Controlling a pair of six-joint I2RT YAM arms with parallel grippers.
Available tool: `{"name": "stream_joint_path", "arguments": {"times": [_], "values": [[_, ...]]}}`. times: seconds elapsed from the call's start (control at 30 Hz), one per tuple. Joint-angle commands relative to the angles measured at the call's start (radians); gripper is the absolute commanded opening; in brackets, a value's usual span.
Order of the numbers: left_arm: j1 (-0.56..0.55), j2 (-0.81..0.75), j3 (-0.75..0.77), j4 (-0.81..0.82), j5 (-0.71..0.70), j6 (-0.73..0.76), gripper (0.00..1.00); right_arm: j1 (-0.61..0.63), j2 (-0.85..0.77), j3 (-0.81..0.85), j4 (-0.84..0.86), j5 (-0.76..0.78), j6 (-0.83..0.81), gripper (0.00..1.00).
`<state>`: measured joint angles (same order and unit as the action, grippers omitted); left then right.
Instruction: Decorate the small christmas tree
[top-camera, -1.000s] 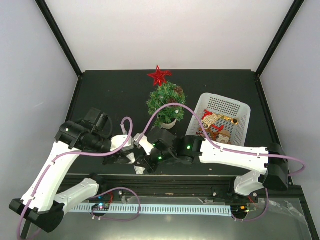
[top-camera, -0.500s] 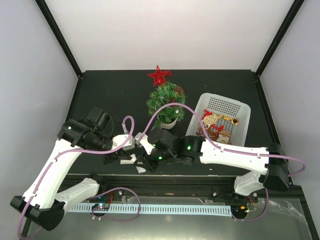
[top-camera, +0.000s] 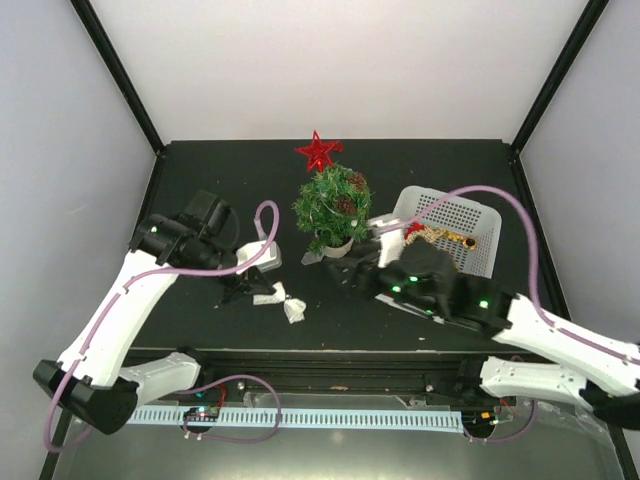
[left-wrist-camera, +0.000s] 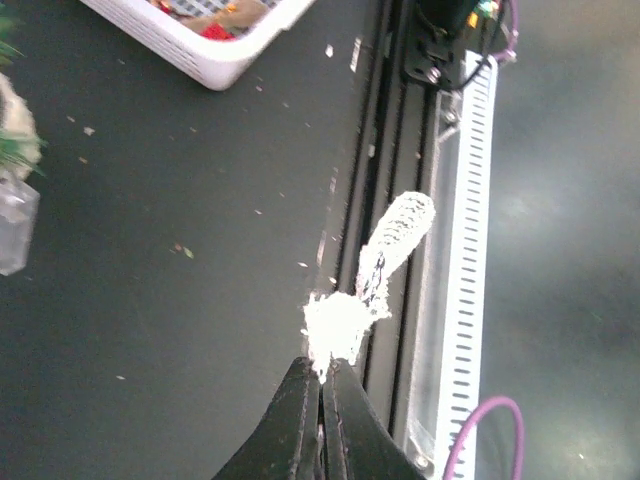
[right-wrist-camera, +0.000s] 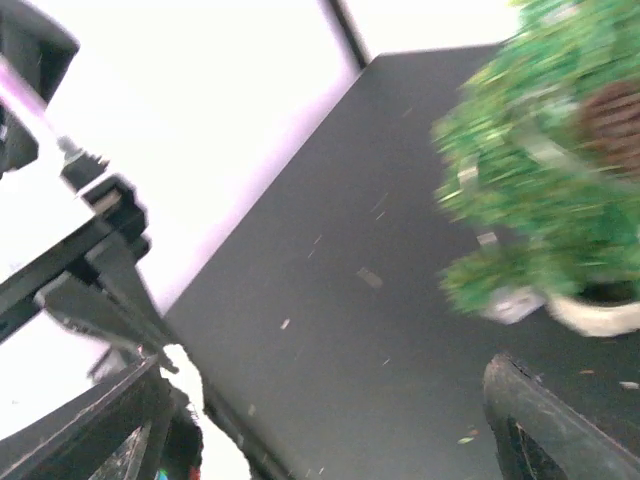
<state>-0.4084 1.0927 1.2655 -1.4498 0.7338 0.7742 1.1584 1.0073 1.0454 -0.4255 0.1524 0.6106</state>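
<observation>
The small christmas tree (top-camera: 332, 205) stands in its cream pot at the middle back, with a red star (top-camera: 318, 152) on top and pinecones in its branches. A white fluffy ornament with a mesh tail (top-camera: 282, 302) hangs left of the tree; my left gripper (top-camera: 248, 290) is shut on it. In the left wrist view the shut gripper (left-wrist-camera: 325, 385) pinches the ornament's (left-wrist-camera: 345, 320) fluffy end. My right gripper (top-camera: 335, 268) stands open and empty just in front of the pot. In the right wrist view, the gripper (right-wrist-camera: 330, 420) has the blurred tree (right-wrist-camera: 550, 180) ahead to its right.
A white basket (top-camera: 470, 215) with several gold and red ornaments sits right of the tree, under the right arm's cable. The black rail and white cable duct (left-wrist-camera: 455, 300) run along the near table edge. Black frame posts stand at the back corners.
My right gripper opened, let go of the white ornament and swung right toward the tree. My left gripper shut on the ornament and shifted slightly back with it.
</observation>
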Motion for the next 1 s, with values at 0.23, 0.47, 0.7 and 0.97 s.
{"name": "stream_joint_path", "arguments": {"times": [0.23, 0.47, 0.7, 0.97], "values": [[0.024, 0.241, 0.260, 0.310, 0.000, -0.143, 0.02, -0.127, -0.256, -0.119, -0.112, 0.257, 0.089, 0.86], [0.100, 0.441, 0.433, 0.453, 0.060, -0.175, 0.02, -0.151, -0.274, -0.131, -0.115, 0.276, 0.053, 0.86], [0.138, 0.679, 0.593, 0.335, 0.195, -0.101, 0.02, -0.208, -0.257, -0.145, -0.106, 0.254, 0.025, 0.87], [0.161, 0.716, 0.483, 0.323, 0.278, -0.012, 0.02, -0.286, -0.228, -0.202, -0.035, 0.157, 0.038, 0.88]]}}
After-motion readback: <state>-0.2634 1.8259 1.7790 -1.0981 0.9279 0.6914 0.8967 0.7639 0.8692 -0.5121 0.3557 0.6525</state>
